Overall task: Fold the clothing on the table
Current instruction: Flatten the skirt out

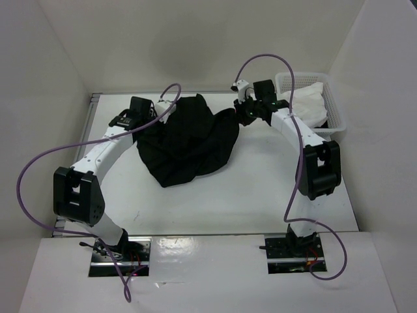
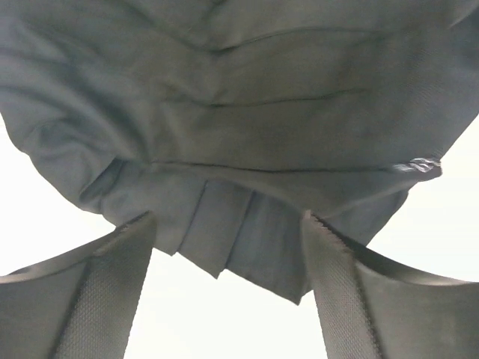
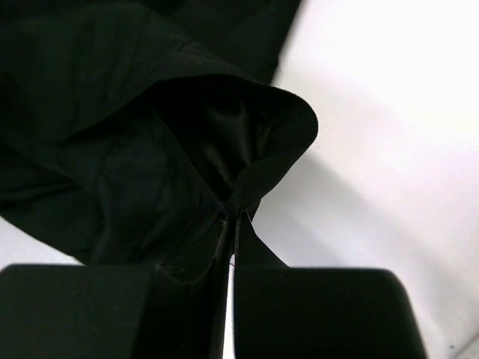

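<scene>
The left gripper (image 2: 228,228) stands with its fingers apart, a pleated edge of the black pleated skirt (image 1: 186,143) lying between them but not held. The skirt lies bunched on the far middle of the white table (image 1: 260,202), between the two arms. The right gripper (image 3: 230,221) is pinched together on a thin fold at the skirt's right edge. Pulled from that side alone, the soft cloth would likely drag as a heap or slip from so small a bite. A wide swing could knock the white mesh basket (image 1: 329,98) close by.
</scene>
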Robot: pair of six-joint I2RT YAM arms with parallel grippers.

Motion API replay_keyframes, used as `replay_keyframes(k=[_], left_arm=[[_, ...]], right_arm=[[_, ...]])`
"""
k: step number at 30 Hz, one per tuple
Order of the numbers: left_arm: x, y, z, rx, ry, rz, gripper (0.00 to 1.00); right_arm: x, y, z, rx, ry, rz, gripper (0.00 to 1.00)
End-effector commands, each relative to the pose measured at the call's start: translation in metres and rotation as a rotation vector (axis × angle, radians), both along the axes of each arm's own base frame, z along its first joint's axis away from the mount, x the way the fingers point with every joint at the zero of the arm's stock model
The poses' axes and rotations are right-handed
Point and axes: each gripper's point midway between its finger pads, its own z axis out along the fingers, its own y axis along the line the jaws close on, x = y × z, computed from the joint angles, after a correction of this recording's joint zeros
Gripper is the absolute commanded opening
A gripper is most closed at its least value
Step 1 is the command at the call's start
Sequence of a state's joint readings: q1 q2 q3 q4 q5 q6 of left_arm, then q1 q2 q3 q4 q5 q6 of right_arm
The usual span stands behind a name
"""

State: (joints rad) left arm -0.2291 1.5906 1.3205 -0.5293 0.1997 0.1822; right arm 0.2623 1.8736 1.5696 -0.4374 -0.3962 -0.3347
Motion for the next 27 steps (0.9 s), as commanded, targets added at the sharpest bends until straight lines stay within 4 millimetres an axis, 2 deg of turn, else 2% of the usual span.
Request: replay_keyframes(k=[1, 4, 6, 9, 11, 13, 14, 16, 18, 19, 21, 22, 23, 24, 26, 27], left_arm=[[0.004, 0.003, -0.009, 0.001, -0.008, 0.012, 0.86], [0.005, 0.004, -0.013, 0.011, -0.020, -0.002, 0.89], [0.008, 0.006, -0.013, 0.023, -0.046, -0.005, 0.89], [-0.005, -0.015, -0.023, 0.041, -0.030, -0.082, 0.89], [-0.021, -0.037, -0.030, 0.055, -0.009, -0.168, 0.89], [-0.035, -0.047, -0.040, 0.086, 0.013, -0.216, 0.89], [-0.042, -0.062, -0.041, 0.102, 0.004, -0.264, 0.87], [-0.053, -0.069, -0.047, 0.138, 0.019, -0.299, 0.86], [-0.059, -0.078, -0.044, 0.171, -0.007, -0.333, 0.86], [-0.059, -0.083, -0.040, 0.174, -0.019, -0.341, 0.85], [-0.060, -0.092, -0.045, 0.216, -0.030, -0.386, 0.85], [-0.059, -0.096, -0.041, 0.225, -0.048, -0.397, 0.84], [-0.058, -0.098, -0.048, 0.248, -0.045, -0.410, 0.84], [-0.053, -0.097, -0.045, 0.289, -0.074, -0.414, 0.84], [-0.046, -0.102, -0.049, 0.331, -0.110, -0.423, 0.84], [-0.039, -0.096, -0.046, 0.370, -0.136, -0.411, 0.84]], right_arm=[[-0.011, 0.001, 0.007, -0.016, -0.009, 0.030, 0.00], [-0.016, 0.001, 0.005, -0.015, 0.012, 0.037, 0.00], [-0.017, 0.001, 0.011, -0.014, 0.007, 0.037, 0.00], [-0.017, 0.000, 0.013, -0.019, 0.004, 0.042, 0.00], [-0.016, 0.000, 0.009, -0.021, 0.013, 0.042, 0.00], [-0.016, 0.000, 0.008, -0.021, 0.013, 0.042, 0.00], [-0.016, 0.001, 0.003, -0.019, 0.029, 0.037, 0.00], [-0.016, 0.001, -0.002, -0.022, 0.039, 0.037, 0.00], [-0.015, 0.001, -0.006, -0.024, 0.047, 0.037, 0.00], [-0.015, 0.001, -0.011, -0.027, 0.058, 0.037, 0.00], [-0.015, 0.001, -0.008, -0.021, 0.061, 0.031, 0.00], [-0.013, 0.004, -0.008, -0.015, 0.063, 0.037, 0.00], [-0.011, 0.004, -0.004, -0.012, 0.053, 0.037, 0.00], [-0.012, 0.004, -0.010, -0.017, 0.070, 0.037, 0.00], [-0.011, 0.006, -0.006, -0.008, 0.063, 0.044, 0.00], [-0.011, 0.006, -0.006, -0.008, 0.063, 0.044, 0.00]])
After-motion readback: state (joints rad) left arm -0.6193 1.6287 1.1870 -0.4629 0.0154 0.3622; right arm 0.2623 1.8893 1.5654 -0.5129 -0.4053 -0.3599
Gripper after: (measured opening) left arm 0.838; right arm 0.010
